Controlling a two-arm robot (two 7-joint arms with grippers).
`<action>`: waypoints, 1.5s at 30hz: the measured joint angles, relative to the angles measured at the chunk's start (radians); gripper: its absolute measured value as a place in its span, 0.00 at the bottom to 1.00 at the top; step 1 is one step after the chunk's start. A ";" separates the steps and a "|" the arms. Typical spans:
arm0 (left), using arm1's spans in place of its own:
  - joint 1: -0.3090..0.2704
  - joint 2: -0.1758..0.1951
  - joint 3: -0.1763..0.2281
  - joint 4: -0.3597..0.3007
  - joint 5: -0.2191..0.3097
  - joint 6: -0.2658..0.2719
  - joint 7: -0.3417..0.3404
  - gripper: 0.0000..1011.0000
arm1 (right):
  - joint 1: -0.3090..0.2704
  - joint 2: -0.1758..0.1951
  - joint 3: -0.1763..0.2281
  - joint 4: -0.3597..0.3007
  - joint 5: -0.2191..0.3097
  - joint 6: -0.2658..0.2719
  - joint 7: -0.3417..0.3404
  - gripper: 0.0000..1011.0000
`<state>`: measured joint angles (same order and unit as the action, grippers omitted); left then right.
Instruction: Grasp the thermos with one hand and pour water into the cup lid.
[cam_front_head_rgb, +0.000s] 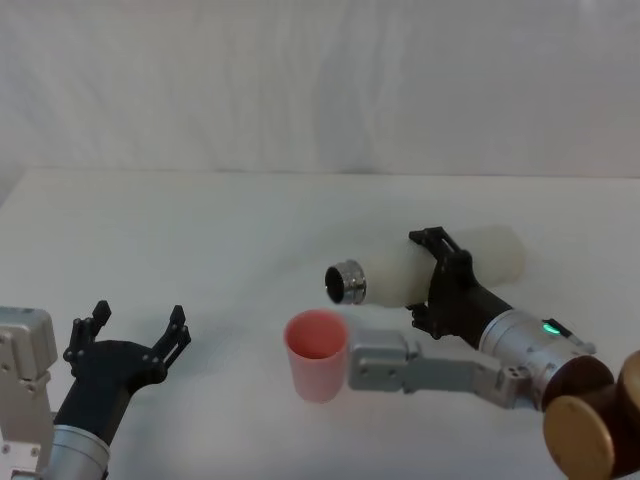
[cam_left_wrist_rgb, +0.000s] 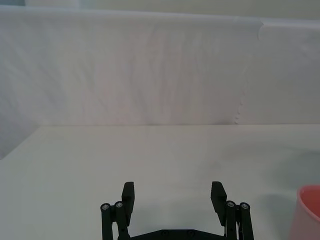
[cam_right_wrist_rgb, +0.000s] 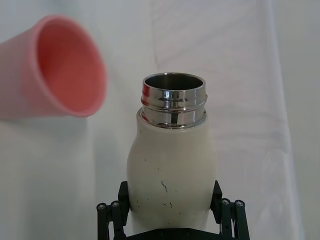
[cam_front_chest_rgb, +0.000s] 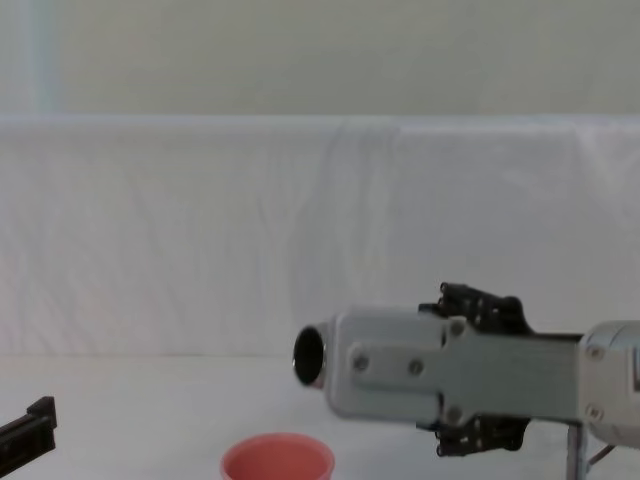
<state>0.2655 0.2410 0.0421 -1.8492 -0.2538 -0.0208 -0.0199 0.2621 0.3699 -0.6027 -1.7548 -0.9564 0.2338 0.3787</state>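
Head view: right gripper (cam_front_head_rgb: 436, 278) has its fingers clamped on the thermos (cam_front_head_rgb: 440, 266), tipped sideways, neck just above the cup lid (cam_front_head_rgb: 317, 354) on the tabletop (cam_front_head_rgb: 200, 230). Left gripper (cam_front_head_rgb: 138, 335) hovers near-left, fingers spread.

Counting it off as it's happening — one thermos (cam_front_head_rgb: 440, 266) showing, cream-white with a steel neck, and there's just the one. One cup lid (cam_front_head_rgb: 317, 354) sitting pink on the table (cam_front_head_rgb: 200, 230), a single table under it all. Two grippers are showing — the left gripper (cam_front_head_rgb: 138, 330) making one, the right gripper (cam_front_head_rgb: 440, 285) making two. So that's one bottle, one cup, one table, two grippers.
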 joint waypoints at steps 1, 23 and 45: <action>0.000 0.000 0.000 0.000 0.000 0.000 0.000 0.99 | -0.007 -0.004 0.014 -0.005 0.022 -0.002 -0.005 0.95; 0.000 0.000 0.000 0.000 0.000 0.000 0.000 0.99 | -0.118 -0.119 0.251 -0.036 0.428 -0.032 -0.085 0.95; 0.000 0.000 0.000 0.000 0.000 0.000 0.000 0.99 | -0.094 -0.279 0.323 0.075 0.763 -0.039 -0.109 0.95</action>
<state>0.2655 0.2409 0.0421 -1.8492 -0.2538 -0.0208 -0.0199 0.1684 0.0905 -0.2797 -1.6796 -0.1933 0.1946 0.2698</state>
